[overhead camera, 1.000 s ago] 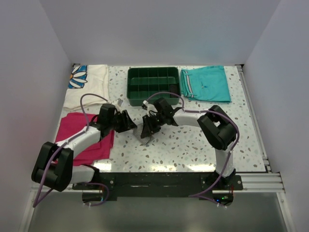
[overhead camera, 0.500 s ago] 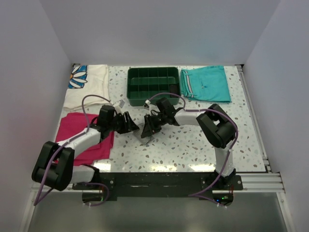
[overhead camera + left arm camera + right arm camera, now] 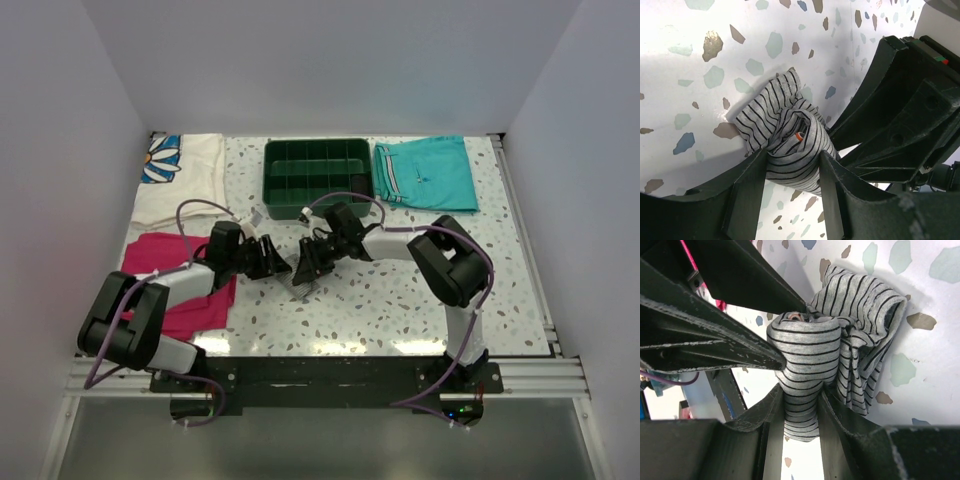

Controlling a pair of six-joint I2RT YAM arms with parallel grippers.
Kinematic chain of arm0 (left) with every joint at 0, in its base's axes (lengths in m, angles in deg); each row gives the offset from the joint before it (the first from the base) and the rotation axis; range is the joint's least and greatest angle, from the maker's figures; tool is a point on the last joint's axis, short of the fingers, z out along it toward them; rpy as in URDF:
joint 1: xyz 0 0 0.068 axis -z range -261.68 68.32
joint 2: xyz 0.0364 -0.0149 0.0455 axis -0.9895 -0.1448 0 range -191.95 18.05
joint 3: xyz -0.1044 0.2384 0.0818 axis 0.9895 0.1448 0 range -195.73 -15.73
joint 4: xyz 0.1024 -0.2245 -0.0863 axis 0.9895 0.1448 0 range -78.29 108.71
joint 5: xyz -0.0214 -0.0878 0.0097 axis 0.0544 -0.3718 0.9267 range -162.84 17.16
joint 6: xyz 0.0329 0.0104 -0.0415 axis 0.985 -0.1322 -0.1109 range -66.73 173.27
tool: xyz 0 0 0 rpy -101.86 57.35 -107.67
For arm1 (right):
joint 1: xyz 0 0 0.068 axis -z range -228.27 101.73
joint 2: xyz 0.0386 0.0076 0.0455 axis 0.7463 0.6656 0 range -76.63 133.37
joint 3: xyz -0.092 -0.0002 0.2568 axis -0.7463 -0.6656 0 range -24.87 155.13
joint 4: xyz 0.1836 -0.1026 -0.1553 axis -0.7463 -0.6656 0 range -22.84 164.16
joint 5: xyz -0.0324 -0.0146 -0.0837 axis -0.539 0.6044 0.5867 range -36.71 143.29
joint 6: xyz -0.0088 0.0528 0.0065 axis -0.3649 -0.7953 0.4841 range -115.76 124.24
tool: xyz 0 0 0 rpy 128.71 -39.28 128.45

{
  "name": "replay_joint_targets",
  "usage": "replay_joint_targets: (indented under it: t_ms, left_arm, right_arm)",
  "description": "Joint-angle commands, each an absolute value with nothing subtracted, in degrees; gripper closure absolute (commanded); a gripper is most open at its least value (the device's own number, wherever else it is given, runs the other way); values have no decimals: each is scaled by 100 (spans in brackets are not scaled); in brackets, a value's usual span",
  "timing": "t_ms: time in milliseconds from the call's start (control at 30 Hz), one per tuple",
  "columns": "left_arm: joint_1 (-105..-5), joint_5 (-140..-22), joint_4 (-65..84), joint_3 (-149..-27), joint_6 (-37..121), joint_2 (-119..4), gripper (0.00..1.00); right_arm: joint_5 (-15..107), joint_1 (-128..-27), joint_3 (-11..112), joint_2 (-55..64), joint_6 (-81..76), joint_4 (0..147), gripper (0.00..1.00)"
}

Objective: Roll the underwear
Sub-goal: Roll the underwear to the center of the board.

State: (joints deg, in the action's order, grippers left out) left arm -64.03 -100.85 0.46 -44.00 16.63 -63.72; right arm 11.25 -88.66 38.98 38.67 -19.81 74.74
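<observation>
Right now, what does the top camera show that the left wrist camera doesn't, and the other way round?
Only the top camera: the green tray, the teal shorts, the pink cloth and the flowered cloth. Only the left wrist camera: the stripes of the underwear, bunched into a roll and between the left end effector's part-open fingers. Both: the right end effector meeting the left one at the underwear on the speckled table.

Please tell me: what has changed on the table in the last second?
The left gripper moved right, closer to the right gripper, and its arm stretched out lower over the table. Only the right gripper clamps the underwear. The right gripper, tray and shorts stayed put.
</observation>
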Motion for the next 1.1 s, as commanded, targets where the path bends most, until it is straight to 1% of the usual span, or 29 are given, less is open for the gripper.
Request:
replay_joint_targets:
  t_ms: [0, 33, 100, 233, 433, 867, 1033, 1067]
  left_arm:
    - [-6419, -10027, -139, -4315, 1811, -6597, 50]
    - [-6419, -9991, -104, -4297, 1829, -6623, 51]
    - [-6410, -9982, -104, -4289, 1873, -6755, 52]
    - [-6401, -9956, -130, -4227, 1899, -6843, 53]
    - [-6366, -9877, -69, -4253, 1970, -6834, 53]
    - [-6129, -10061, -113, -4420, 2049, -7063, 53]
    - [-6093, -10088, -25, -4464, 2058, -7045, 53]
    - [-6085, -10079, -7, -4473, 2058, -7054, 52]
  right_arm:
    - [2174, -9020, 3217, 4168, -1623, 6159, 90]
    - [2243, -9029, 3199, 4080, -1632, 6177, 86]
    - [2261, -9037, 3199, 3930, -1632, 6203, 83]
    - [2393, -9055, 3217, 3465, -1641, 6203, 70]
    - [2683, -9125, 3270, 2981, -1606, 6115, 61]
    - [3175, -9231, 3234, 1961, -1527, 6265, 55]
    - [4061, -9616, 3523, 1452, -1176, 5774, 52]
    - [4490, -9722, 3603, 1425, -1019, 5677, 52]
